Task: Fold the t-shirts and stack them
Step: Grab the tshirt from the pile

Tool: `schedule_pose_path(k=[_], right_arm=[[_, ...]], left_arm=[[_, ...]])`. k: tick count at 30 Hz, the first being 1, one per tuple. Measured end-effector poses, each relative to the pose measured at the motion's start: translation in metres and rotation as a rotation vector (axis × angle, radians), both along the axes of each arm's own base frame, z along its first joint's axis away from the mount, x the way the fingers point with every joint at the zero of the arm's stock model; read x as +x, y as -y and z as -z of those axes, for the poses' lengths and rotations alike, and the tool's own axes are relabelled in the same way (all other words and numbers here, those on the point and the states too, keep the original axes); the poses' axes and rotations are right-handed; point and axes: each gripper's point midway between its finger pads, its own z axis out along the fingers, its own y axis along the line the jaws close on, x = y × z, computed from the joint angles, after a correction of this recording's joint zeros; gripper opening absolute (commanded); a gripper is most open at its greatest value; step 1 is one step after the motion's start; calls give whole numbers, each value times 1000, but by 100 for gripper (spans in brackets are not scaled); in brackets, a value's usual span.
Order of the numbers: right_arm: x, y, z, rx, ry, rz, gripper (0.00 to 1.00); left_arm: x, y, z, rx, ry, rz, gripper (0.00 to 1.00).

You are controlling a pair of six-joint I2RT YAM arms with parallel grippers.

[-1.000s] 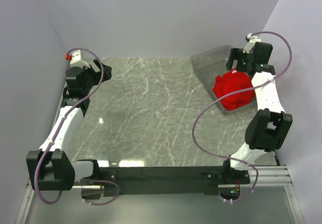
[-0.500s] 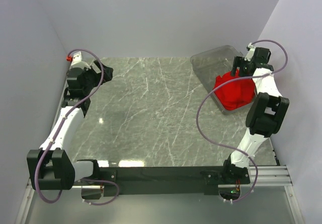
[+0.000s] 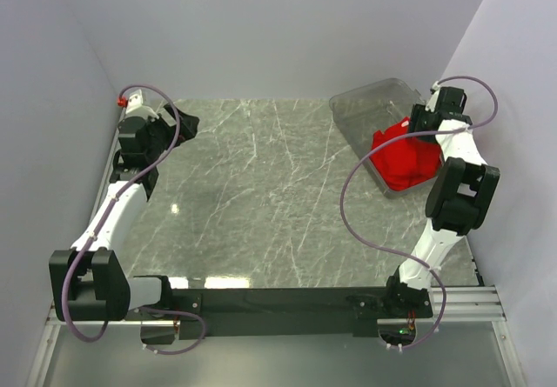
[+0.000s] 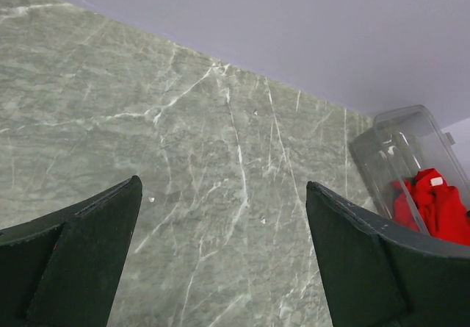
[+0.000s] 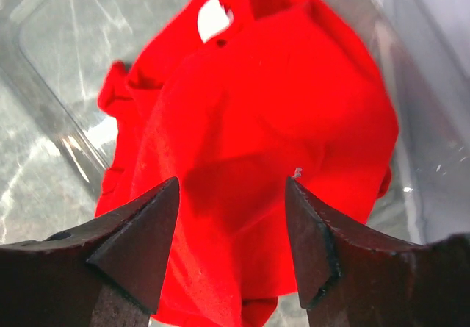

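Observation:
The red t-shirt (image 3: 402,158) lies crumpled in a clear plastic bin (image 3: 365,104) at the table's back right. It fills the right wrist view (image 5: 250,136), with a white label near its top, and shows small in the left wrist view (image 4: 437,209). My right gripper (image 3: 418,126) hangs just above the shirt with its jaws closing and nothing between them; in its wrist view the gripper (image 5: 231,187) stands over the heap. My left gripper (image 3: 178,126) is open and empty over the table's back left; in its wrist view the gripper (image 4: 224,191) frames bare marble.
The grey marble table (image 3: 261,196) spans the middle. Pale walls close in the left, back and right. The bin sits tilted against the right wall. A black rail (image 3: 278,300) with the arm bases runs along the near edge.
My right gripper has begun to close over the red shirt, which still lies in the bin. The right arm has come down toward the shirt. The left arm has barely moved.

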Motion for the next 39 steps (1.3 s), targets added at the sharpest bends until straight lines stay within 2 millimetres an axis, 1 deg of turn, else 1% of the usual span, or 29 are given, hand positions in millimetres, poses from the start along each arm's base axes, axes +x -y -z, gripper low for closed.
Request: schedule_pose_path(k=[4, 8, 10, 11, 13, 16, 17, 19, 22, 24, 26, 30, 34, 35, 37, 39], right_arm=[[-10, -4, 14, 22, -37, 7, 64], [-19, -9, 25, 47, -77, 13, 54], [-22, -10, 27, 57, -86, 20, 49], [-22, -10, 27, 62, -86, 24, 42], [-21, -12, 27, 72, -84, 24, 35], [-21, -15, 27, 87, -82, 16, 20], [-21, -17, 27, 95, -80, 11, 10], [-20, -19, 26, 105, -75, -2, 0], [-18, -26, 24, 135, -65, -30, 0], [-18, -35, 18, 158, -49, -78, 0], [-18, -44, 8, 181, -24, -135, 0], [-18, -62, -38, 206, 101, -232, 0], [-18, -79, -101, 168, 266, -296, 0], [-18, -83, -114, 158, 301, -311, 0], [-18, -97, -142, 137, 373, -346, 0], [-17, -118, -169, 121, 436, -394, 0]], left_arm=[[2, 3, -2, -16, 8, 11, 100], [3, 6, 4, -23, -7, 28, 99], [3, 8, 8, -28, -19, 37, 99], [3, 8, 8, -29, -21, 41, 99], [3, 9, 8, -31, -21, 46, 99], [3, 10, 8, -36, -21, 50, 99], [2, 11, 8, -41, -21, 55, 99], [2, 13, 7, -51, -21, 63, 99], [0, 18, 6, -64, -22, 86, 99], [-1, 21, 5, -70, -20, 104, 99], [-2, 24, 3, -76, -16, 124, 99], [-4, 30, 0, -84, -5, 161, 99], [-6, 34, -1, -88, -4, 186, 99], [-6, 35, -1, -88, -4, 189, 99], [-6, 36, -1, -89, -4, 195, 100], [-7, 36, -1, -88, -4, 196, 99]])
